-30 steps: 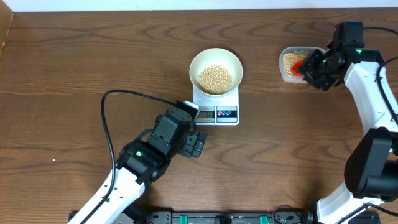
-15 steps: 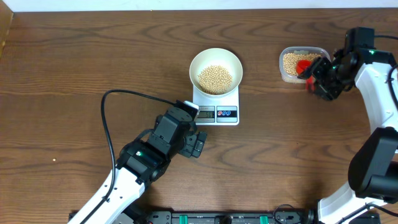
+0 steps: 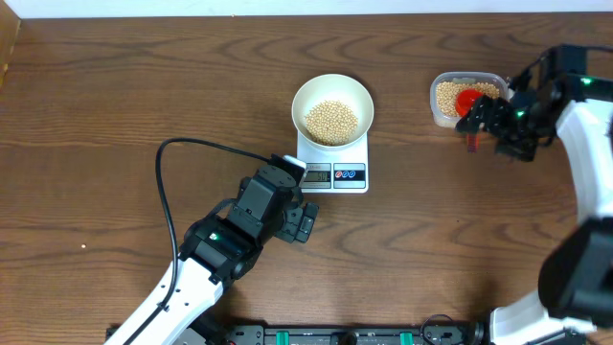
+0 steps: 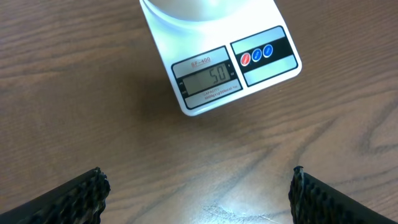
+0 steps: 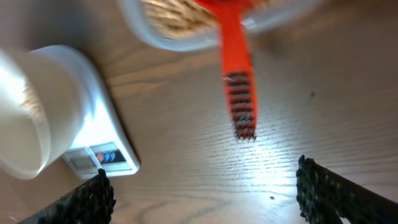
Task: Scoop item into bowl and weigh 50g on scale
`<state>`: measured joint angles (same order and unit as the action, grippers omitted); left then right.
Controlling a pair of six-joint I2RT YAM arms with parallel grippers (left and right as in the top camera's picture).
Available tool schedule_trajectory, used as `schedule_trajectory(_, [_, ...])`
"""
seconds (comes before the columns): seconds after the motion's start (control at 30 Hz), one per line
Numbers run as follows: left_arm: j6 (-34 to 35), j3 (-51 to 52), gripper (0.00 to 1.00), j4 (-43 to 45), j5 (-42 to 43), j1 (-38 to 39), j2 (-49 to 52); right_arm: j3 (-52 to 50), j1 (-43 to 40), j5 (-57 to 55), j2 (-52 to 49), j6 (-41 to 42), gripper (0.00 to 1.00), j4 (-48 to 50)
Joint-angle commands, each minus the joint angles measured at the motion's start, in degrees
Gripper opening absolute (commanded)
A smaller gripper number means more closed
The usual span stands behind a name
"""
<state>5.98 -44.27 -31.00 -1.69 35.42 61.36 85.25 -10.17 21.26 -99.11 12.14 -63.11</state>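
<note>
The white bowl (image 3: 331,96) stands on the scale (image 3: 333,172) with a heap of tan beans (image 3: 331,120) in it. In the left wrist view the scale (image 4: 249,59) shows 50 on its display. My left gripper (image 3: 305,218) (image 4: 198,186) hangs open over bare wood just in front of the scale. A red scoop (image 3: 467,103) (image 5: 235,74) rests with its head in the clear tub and its handle out over the table. My right gripper (image 3: 492,130) (image 5: 200,180) is open beside that handle, apart from it, with nothing between its fingers.
The clear plastic tub (image 3: 441,113) (image 5: 140,25) holding more beans sits at the right, behind the scoop handle. A black cable (image 3: 163,196) loops across the wood left of my left arm. The table's far edge runs along the top.
My right gripper has opened and let go of the red scoop, and is still beside its handle. The scoop stays leaning in the tub. The left arm has not moved.
</note>
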Motion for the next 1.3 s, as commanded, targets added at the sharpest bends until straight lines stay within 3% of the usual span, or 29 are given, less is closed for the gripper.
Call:
schedule_trajectory(0.0, [-0.1, -0.4, 0.95, 0.0, -0.5, 0.1, 0.1, 7.2, -0.1, 0.1, 10.7, -14.8, 0.98, -3.0])
schedule_trajectory(0.33, [-0.1, -0.4, 0.95, 0.0, -0.5, 0.1, 0.1, 9.9, -0.1, -23.4, 32.1, -16.1, 0.99, -6.0])
schedule_trajectory(0.63, [-0.1, -0.4, 0.95, 0.0, -0.5, 0.1, 0.1, 9.9, -0.1, -23.0, 45.1, -16.0, 0.99, -14.1])
schedule_trajectory(0.93, [-0.1, -0.4, 0.95, 0.0, -0.5, 0.1, 0.1, 9.1, 0.0, -21.5, 50.6, -15.2, 0.99, -14.5])
schedule_trajectory(1.1, [-0.1, -0.4, 0.95, 0.0, -0.5, 0.1, 0.1, 2.7, 0.7, -21.3, 54.1, -15.2, 0.99, -11.1])
schedule_trajectory(1.27, [-0.1, -0.4, 0.95, 0.0, -0.5, 0.1, 0.1, -12.3, 2.1, -21.3, 61.6, -15.6, 0.99, 2.1])
